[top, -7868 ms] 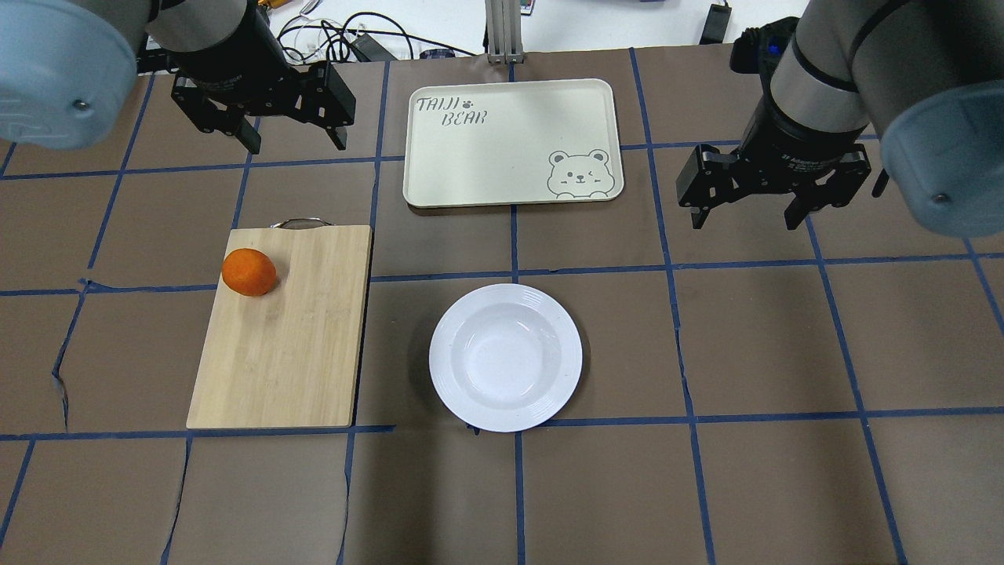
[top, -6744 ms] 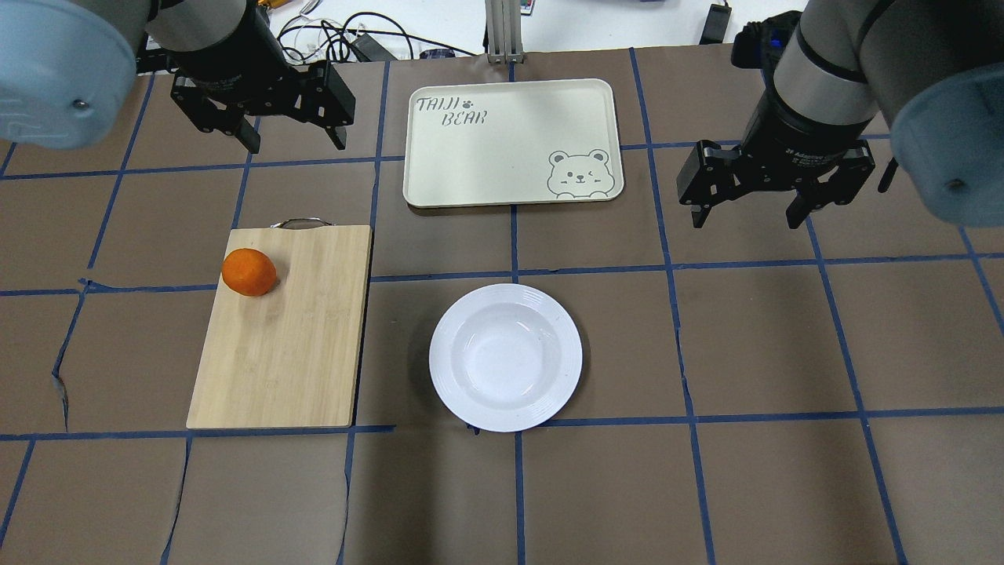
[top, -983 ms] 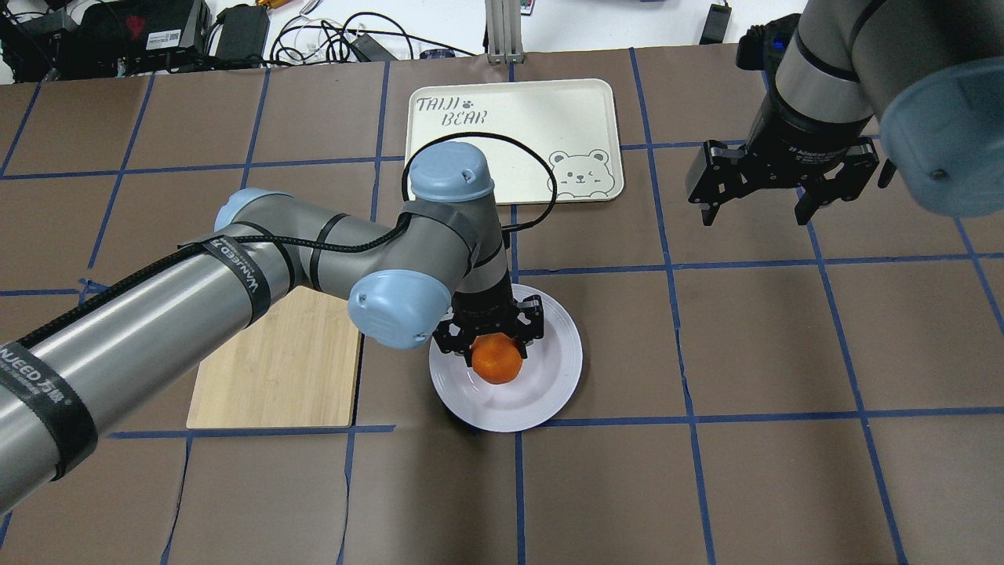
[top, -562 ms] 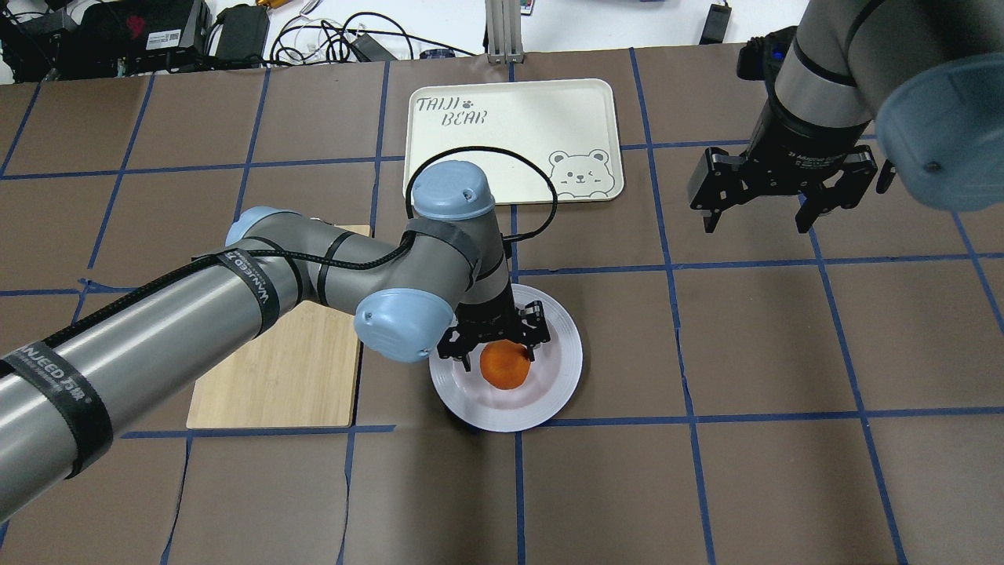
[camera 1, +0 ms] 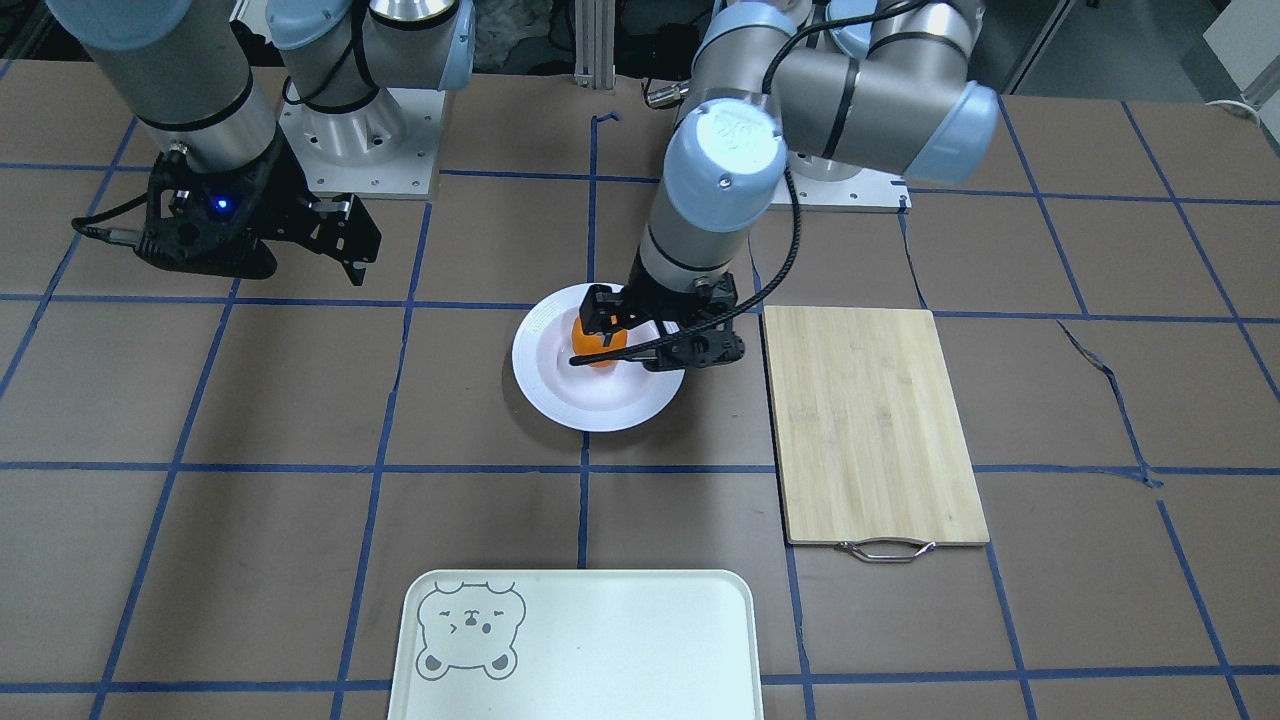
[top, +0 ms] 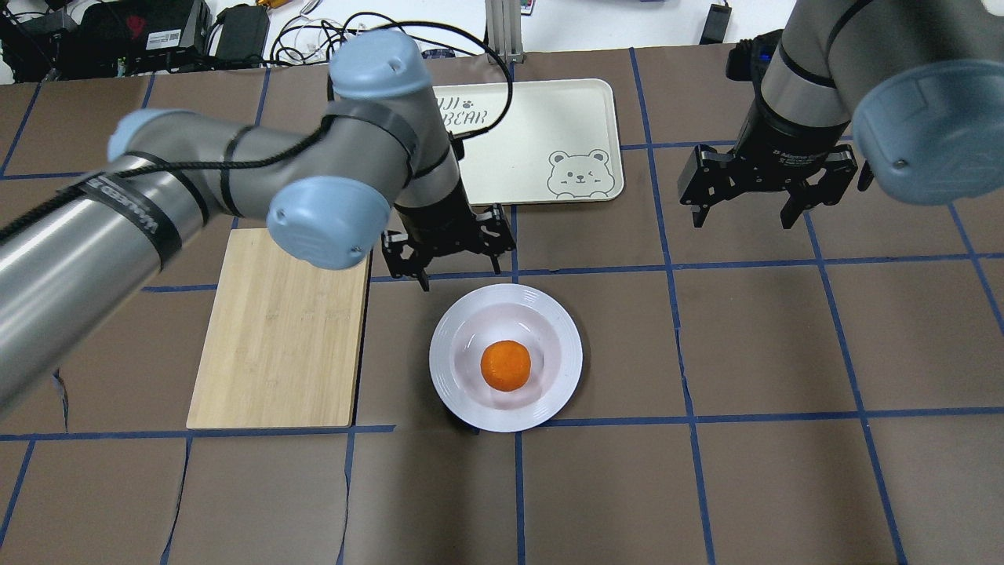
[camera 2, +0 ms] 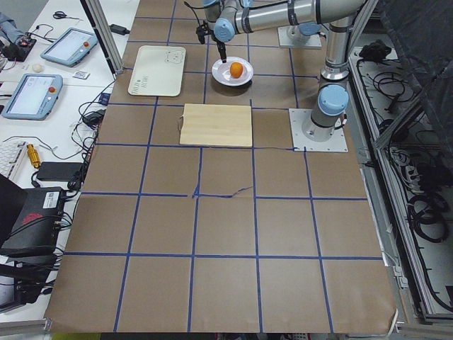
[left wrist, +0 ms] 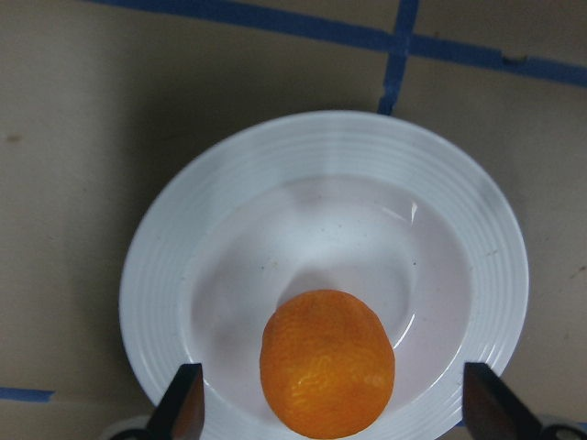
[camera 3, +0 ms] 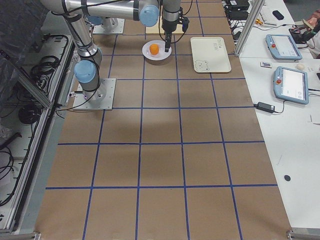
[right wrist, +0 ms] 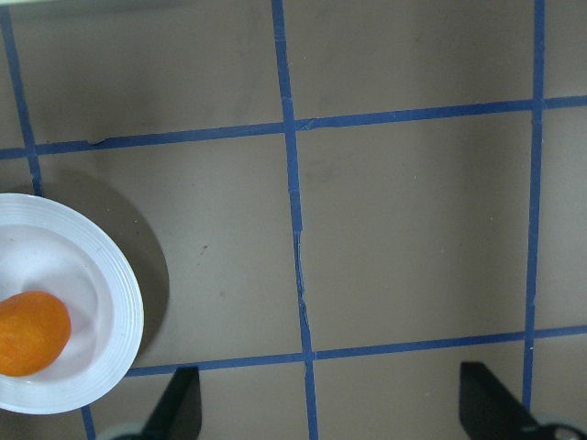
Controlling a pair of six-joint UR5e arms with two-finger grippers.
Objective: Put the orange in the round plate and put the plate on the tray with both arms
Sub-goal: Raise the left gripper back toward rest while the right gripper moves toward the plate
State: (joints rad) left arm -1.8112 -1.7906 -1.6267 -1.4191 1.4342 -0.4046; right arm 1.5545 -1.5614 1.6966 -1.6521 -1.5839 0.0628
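While the orange [top: 506,366] is sitting in the sunken middle of the round plate [top: 566,357], the left gripper [top: 460,273] is hanging in the air over the plate. Its jaws are wide apart and are holding nothing. The right gripper [top: 741,222] is hovering off to the side, well apart from the plate. Its jaws are spread too, and they are gripping nothing.

The plate is lying flat on the table [top: 784,353], just beside the cutting board [top: 282,329] and a little way from the tray.

The plate is looking shiny and hard, so it is probably going to be slippery, and it could crack if it drops. It is likely not heavy, but it is wide and lying low. The best place to grab looks like the wide rim, one gripper on each side, across from each other. The rim is sitting close to the table, so the fingers are going to need to slip in low and pinch firmly (not too hard, it is a plate).

The orange is round and loose in the dip. If the plate is tipping even a bit while it is going up, the orange is likely to roll out. So both sides are going to have to rise together, level and slow.
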